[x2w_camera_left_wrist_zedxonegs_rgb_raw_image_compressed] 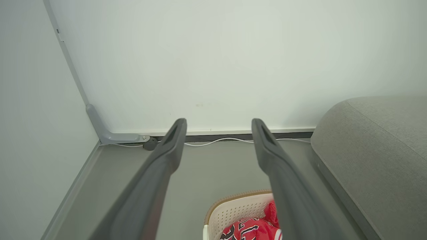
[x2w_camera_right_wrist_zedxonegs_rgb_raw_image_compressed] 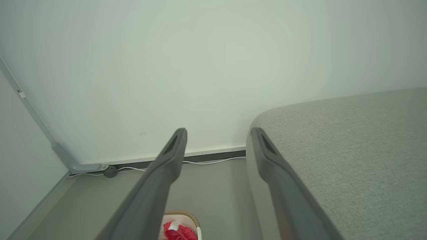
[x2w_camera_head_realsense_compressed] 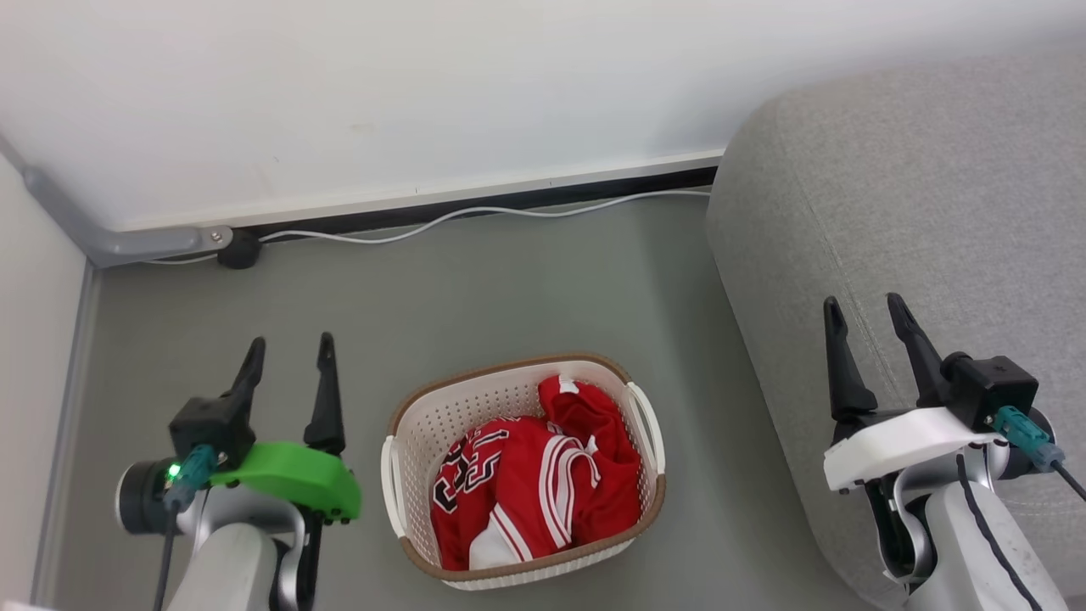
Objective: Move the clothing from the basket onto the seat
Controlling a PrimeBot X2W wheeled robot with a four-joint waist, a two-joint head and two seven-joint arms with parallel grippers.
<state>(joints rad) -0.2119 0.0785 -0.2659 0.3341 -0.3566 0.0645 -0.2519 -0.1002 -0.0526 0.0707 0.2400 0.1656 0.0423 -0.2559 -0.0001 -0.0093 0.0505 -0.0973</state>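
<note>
Below the robot's head camera, a cream perforated basket [x2w_camera_head_realsense_compressed: 441, 416] sits on the grey floor [x2w_camera_head_realsense_compressed: 509, 280] between the two arms, just left of the seat [x2w_camera_head_realsense_compressed: 916, 212], a large light-grey sofa. The basket's long axis runs left to right across this view, from one white side handle to the other, with the right end turned slightly toward the wall [x2w_camera_head_realsense_compressed: 424, 85].

The clothing [x2w_camera_head_realsense_compressed: 526, 484], red with white stripes, lies crumpled inside the basket and covers most of its floor. The black-and-white numerals sit toward the left end and read sideways. A bunched red fold rises at the far right corner.

The left gripper [x2w_camera_head_realsense_compressed: 291, 339] hovers above the floor to the left of the basket, fingers pointing toward the wall, jaws spread apart and empty. The right gripper [x2w_camera_head_realsense_compressed: 864, 299] hovers over the sofa's edge, pointing the same way, jaws also parted and empty.

From the left wrist, the left gripper [x2w_camera_left_wrist_zedxonegs_rgb_raw_image_compressed: 218, 121] frames the basket [x2w_camera_left_wrist_zedxonegs_rgb_raw_image_compressed: 233, 206] and clothing [x2w_camera_left_wrist_zedxonegs_rgb_raw_image_compressed: 247, 230] low in view. From the right wrist, the right gripper [x2w_camera_right_wrist_zedxonegs_rgb_raw_image_compressed: 218, 130] shows the sofa [x2w_camera_right_wrist_zedxonegs_rgb_raw_image_compressed: 350, 150] on the right.

A white cable [x2w_camera_head_realsense_compressed: 475, 212] runs along the foot of the wall.
</note>
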